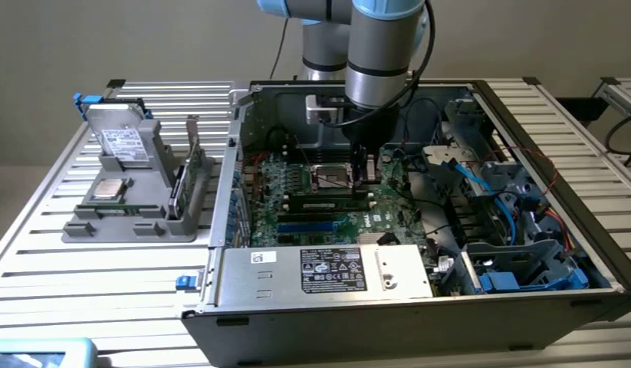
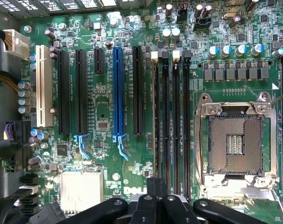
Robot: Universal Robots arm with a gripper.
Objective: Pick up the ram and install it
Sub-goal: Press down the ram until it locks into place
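A thin green ram stick (image 1: 196, 173) stands on edge in the grey holder (image 1: 141, 228) at the exterior view's left, outside the computer case. My gripper (image 1: 358, 181) is down inside the open case (image 1: 397, 310), far from that stick, just above the motherboard (image 2: 104, 100) beside the empty processor socket (image 2: 235, 143). In the wrist view my gripper (image 2: 157, 190) is shut with nothing between its black fingers. It hovers over one end of the long black memory slots (image 2: 171, 116). Whether a stick sits in any of those slots I cannot tell.
The holder also carries a hard drive (image 1: 124, 142) and a square silver processor chip (image 1: 113, 188). Inside the case are the power supply (image 1: 330, 270), blue cables and drive bays (image 1: 520, 230), and black and blue expansion slots (image 2: 118, 91). The case walls close in around the arm.
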